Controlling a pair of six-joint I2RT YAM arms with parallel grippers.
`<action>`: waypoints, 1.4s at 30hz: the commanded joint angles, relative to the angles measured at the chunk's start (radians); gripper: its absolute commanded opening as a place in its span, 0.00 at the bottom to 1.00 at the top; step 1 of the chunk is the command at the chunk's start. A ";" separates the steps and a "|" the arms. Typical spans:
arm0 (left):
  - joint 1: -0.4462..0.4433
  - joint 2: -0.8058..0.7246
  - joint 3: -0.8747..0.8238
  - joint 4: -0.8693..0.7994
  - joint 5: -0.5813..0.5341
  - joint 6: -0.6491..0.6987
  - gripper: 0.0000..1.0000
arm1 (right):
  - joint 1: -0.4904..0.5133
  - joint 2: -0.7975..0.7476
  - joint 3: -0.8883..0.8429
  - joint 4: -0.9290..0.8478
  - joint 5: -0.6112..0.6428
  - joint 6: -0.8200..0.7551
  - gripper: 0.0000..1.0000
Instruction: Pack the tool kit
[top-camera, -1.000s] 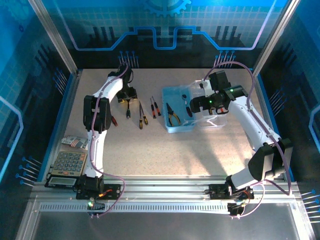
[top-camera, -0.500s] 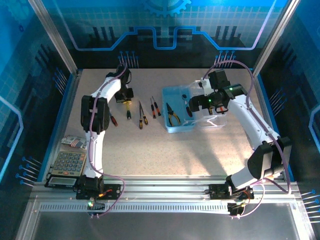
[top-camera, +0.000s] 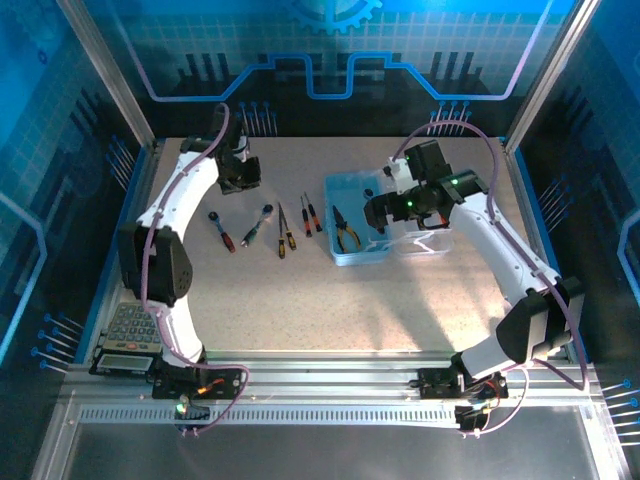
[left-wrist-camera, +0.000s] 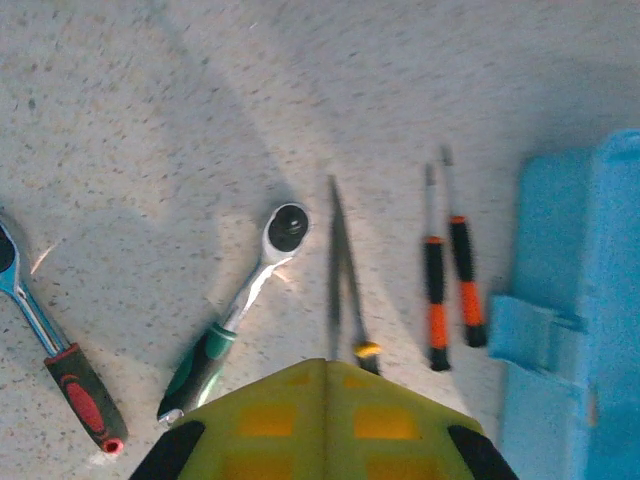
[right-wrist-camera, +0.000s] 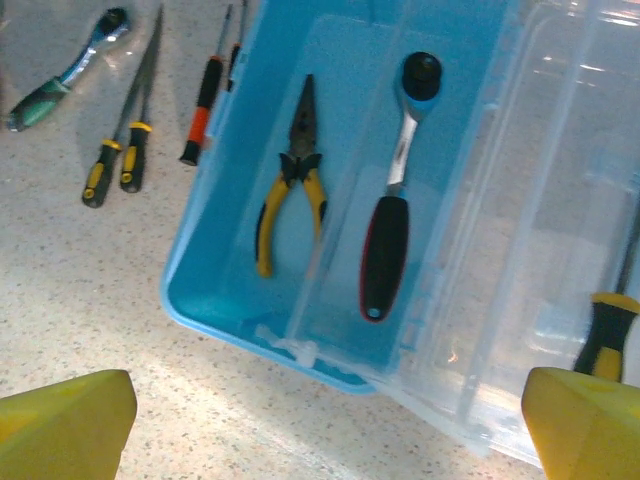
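The pale-blue tool box (top-camera: 350, 258) stands open near the middle of the counter (top-camera: 330, 310), with its clear lid (right-wrist-camera: 540, 180) folded out to the right. Inside it, the yellow-handled pliers (right-wrist-camera: 290, 190) lie in one compartment and a black-and-red ratchet wrench (right-wrist-camera: 393, 210) lies in the next one. On the counter to the left of the box are the two orange screwdrivers (left-wrist-camera: 433, 300), two thin yellow-handled tools (left-wrist-camera: 338, 260), a green-handled ratchet (left-wrist-camera: 235, 320) and a red-handled wrench (left-wrist-camera: 60, 345). The left gripper (left-wrist-camera: 325, 365) hangs above these tools, its jaws pressed together with nothing between them. The right gripper (right-wrist-camera: 320, 430) hovers over the box, its jaws spread wide and empty. I judge the loose tools to be light, stiff and a little slippery on the metal shaft. The rubber handle, pinched across its width, looks the better place to take hold.
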 joint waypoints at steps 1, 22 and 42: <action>-0.017 -0.022 -0.029 -0.029 0.028 -0.001 0.00 | 0.030 -0.020 0.026 0.012 -0.024 0.014 1.00; -0.060 0.358 0.077 0.043 -0.139 0.182 0.65 | 0.032 -0.010 0.002 0.000 -0.007 0.006 1.00; -0.037 0.495 0.171 -0.011 -0.189 0.194 0.46 | 0.025 0.024 0.018 -0.006 -0.010 0.002 1.00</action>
